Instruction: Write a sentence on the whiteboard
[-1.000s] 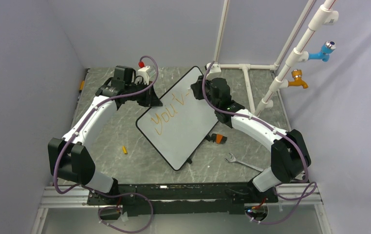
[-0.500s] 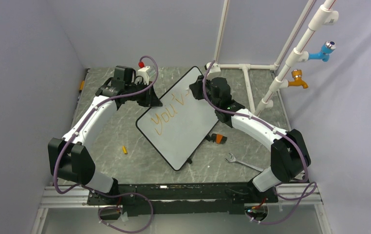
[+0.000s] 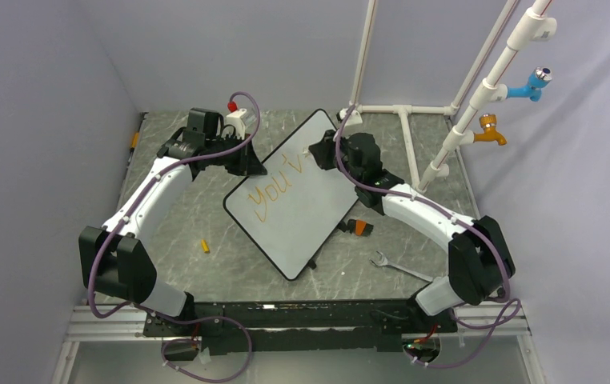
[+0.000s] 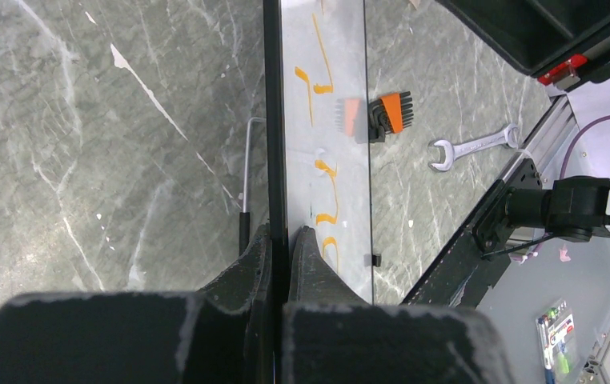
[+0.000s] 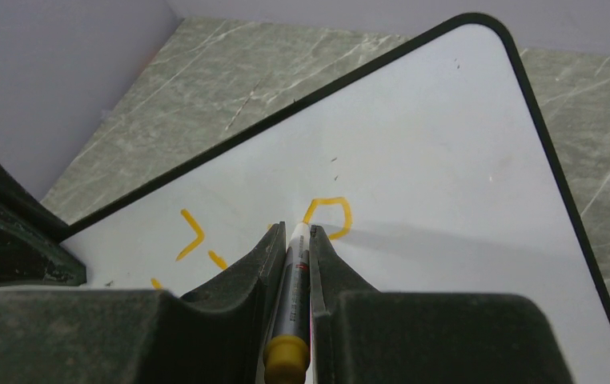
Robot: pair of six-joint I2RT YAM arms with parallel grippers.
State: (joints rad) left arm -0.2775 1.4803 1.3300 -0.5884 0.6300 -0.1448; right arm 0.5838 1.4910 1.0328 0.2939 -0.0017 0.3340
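While my right gripper (image 5: 295, 240) is shut tight on the marker (image 5: 291, 284), its tip touches the whiteboard (image 5: 446, 152) just beside an unfinished orange loop. My left gripper (image 4: 279, 240) is closed on the board's far left rim, a finger on either side of it, pinning it. The board sits mid-table, turned cornerwise — one corner toward the far edge, one toward the near edge.

The sentence (image 3: 276, 186) reads "You'v" along the board's upper left side, and the loop at my tip looks like the start of the next letter. I judge the job well under half done. This word wants finishing, and most of the white below it is bare, with room for a second line.

Around the board:
- A hex-key set (image 3: 356, 226) with an orange holder lies just beside its right edge.
- A wrench (image 3: 391, 263) lies toward the table's near right corner.
- A small yellow cap (image 3: 204, 246) lies on the left side.
- A white block (image 3: 238, 118) with a red top sits on my left gripper.
- White pipes (image 3: 414, 112) with a blue and an orange tap stand at the far right corner.

None of these lies on the writing area — the thing most in the way is my own right arm, which hides the end of the line from above.
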